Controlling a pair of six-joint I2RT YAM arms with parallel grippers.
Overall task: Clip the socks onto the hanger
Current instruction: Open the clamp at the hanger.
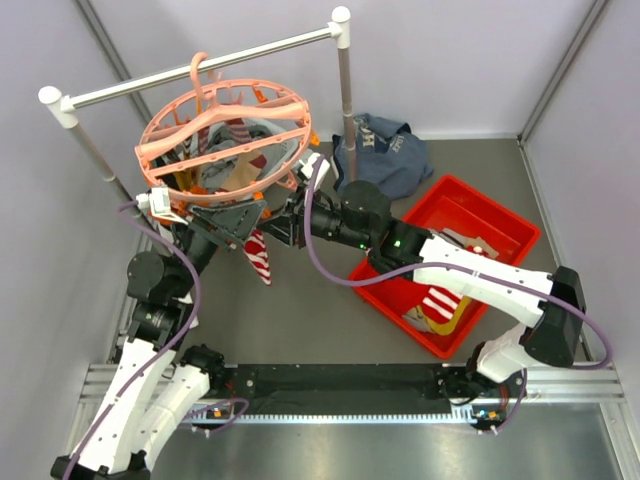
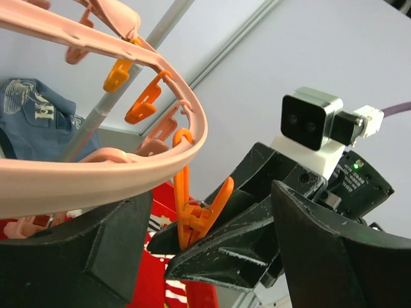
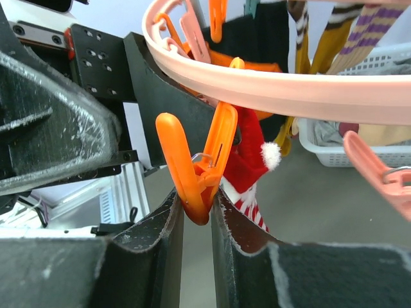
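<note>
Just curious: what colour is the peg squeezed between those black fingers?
The peg is bright orange; the right wrist view shows it best.

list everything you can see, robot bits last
rail stand: one, white-and-grey, back left
hanger: one, salmon-pink, on the rail stand
orange peg: one, orange, under the hanger
other pegs: many, orange and pink, along the hanger
striped sock: one, red-and-white, hanging below the hanger
bin: one, red, right
other socks: several, mixed, in the bin
garment: one, navy, behind the bin
left gripper: one, black, open by the hanger
right gripper: one, black, shut on the orange peg
</note>
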